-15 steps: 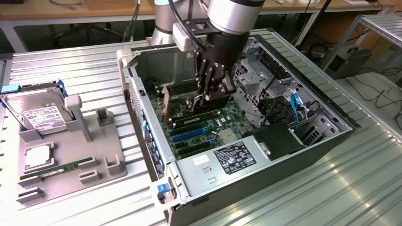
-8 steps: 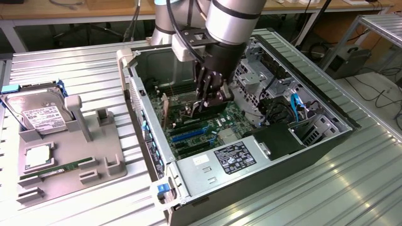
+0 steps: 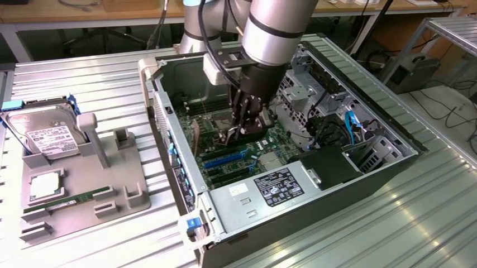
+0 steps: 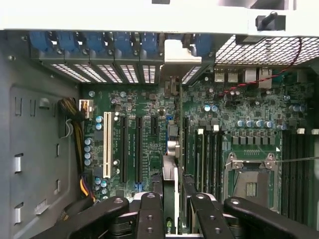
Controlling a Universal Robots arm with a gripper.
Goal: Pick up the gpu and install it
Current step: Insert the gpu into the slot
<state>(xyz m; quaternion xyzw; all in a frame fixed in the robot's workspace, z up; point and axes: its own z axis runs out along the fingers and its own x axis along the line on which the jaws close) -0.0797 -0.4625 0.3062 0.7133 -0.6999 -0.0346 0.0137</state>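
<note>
Inside the open computer case (image 3: 387, 162), my gripper (image 3: 246, 129) hangs low over the green motherboard (image 3: 257, 151). It is shut on the gpu (image 3: 256, 125), a dark card held on edge. In the wrist view the gpu (image 4: 171, 184) stands edge-on between the two black fingers (image 4: 150, 214), in line with a long slot on the motherboard (image 4: 149, 149). Its silver end bracket (image 4: 175, 56) points toward the case's rear slot openings, by the blue clips. I cannot tell whether the card's lower edge is seated in the slot.
Toward the exterior view's left, a grey fixture (image 3: 119, 184) holds a hard drive (image 3: 48, 137), a square chip (image 3: 44, 186) and a green RAM stick (image 3: 63, 202). Within the case are the power supply (image 3: 276, 187), drive cages (image 3: 313, 106), the CPU socket (image 4: 249, 184) and a white slot (image 4: 107, 144).
</note>
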